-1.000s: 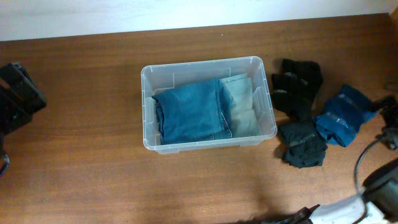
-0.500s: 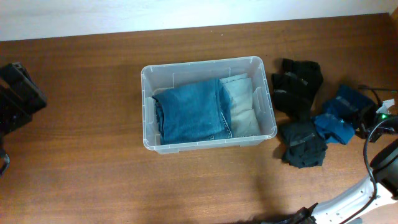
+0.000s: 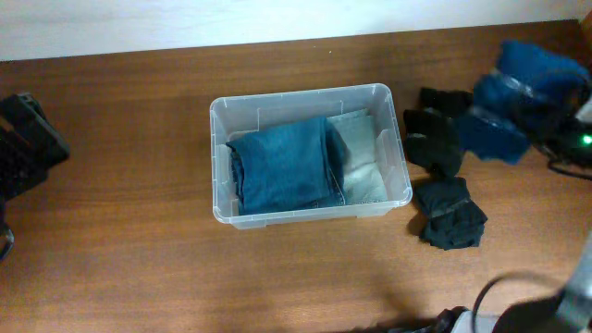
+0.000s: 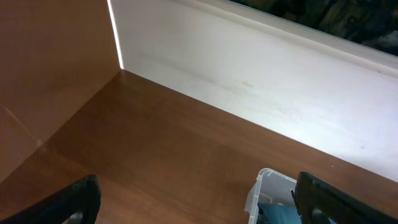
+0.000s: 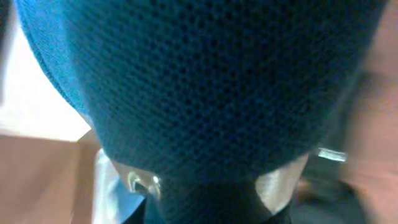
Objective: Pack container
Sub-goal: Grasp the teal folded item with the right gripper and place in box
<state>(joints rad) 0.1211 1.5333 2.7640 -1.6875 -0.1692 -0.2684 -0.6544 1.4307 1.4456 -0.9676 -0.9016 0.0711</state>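
Observation:
The clear plastic container (image 3: 301, 94) stands mid-table, holding folded blue jeans (image 3: 282, 171) and a pale folded cloth (image 3: 363, 162). To its right a blue mesh garment (image 3: 518, 102) hangs blurred in the air above the table, and my right gripper (image 5: 205, 199) is shut on it; the fabric (image 5: 205, 87) fills the right wrist view and hides most of the fingers. My left gripper (image 4: 199, 211) is open and holds nothing, far to the left over bare wood. One corner of the container (image 4: 264, 186) shows between its fingers.
A pile of black clothes (image 3: 444, 129) lies just right of the container, with another black piece (image 3: 450, 215) nearer the front. A white wall (image 4: 261, 81) runs along the back edge of the table. Cables and part of the right arm (image 3: 573, 148) sit at the right edge.
My right gripper closed on the blue garment lying at the right and lifted it up off the table towards the back. The left arm and the container have not moved.

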